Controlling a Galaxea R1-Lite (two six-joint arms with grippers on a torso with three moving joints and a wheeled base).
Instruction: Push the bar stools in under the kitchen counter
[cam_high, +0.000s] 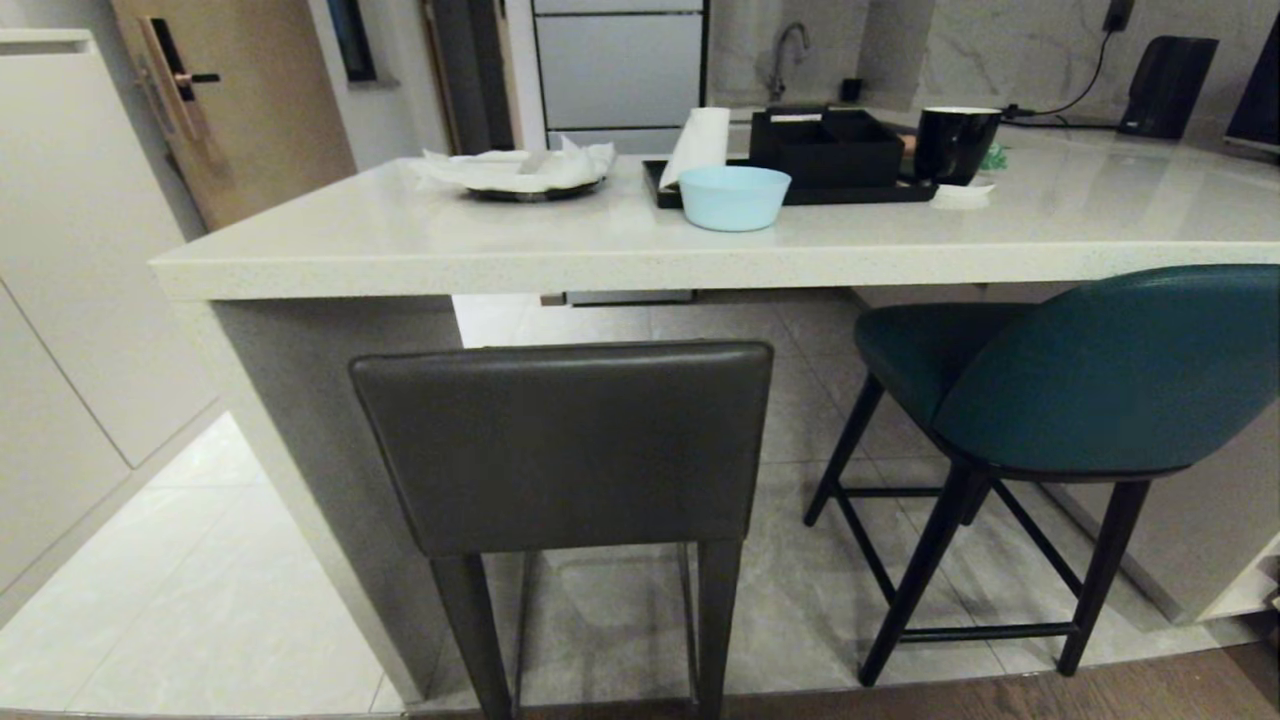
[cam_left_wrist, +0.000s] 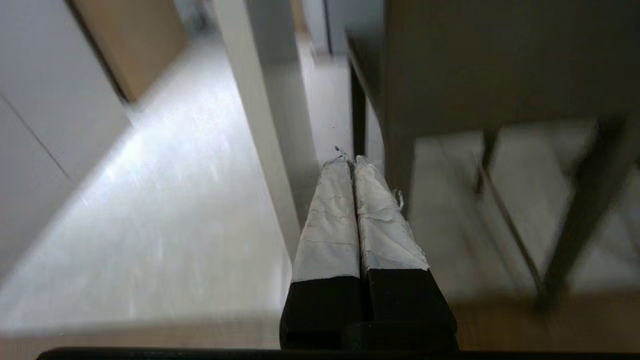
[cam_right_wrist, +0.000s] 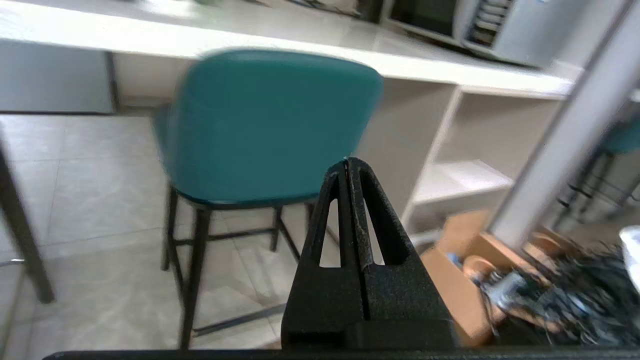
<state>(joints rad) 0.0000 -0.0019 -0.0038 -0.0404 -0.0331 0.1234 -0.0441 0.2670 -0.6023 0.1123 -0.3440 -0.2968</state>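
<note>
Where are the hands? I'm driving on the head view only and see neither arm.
Observer: The left hand is shut and empty, beside the grey stool, near the counter's side panel.
Operator: And the right one?
Observer: The right hand is shut too, pointing at the back of the teal stool, not touching it.
Operator: Anything past the teal stool I can't see?
Observer: Open white shelves under the counter, with a cardboard box and tangled cables on the floor by them.
</note>
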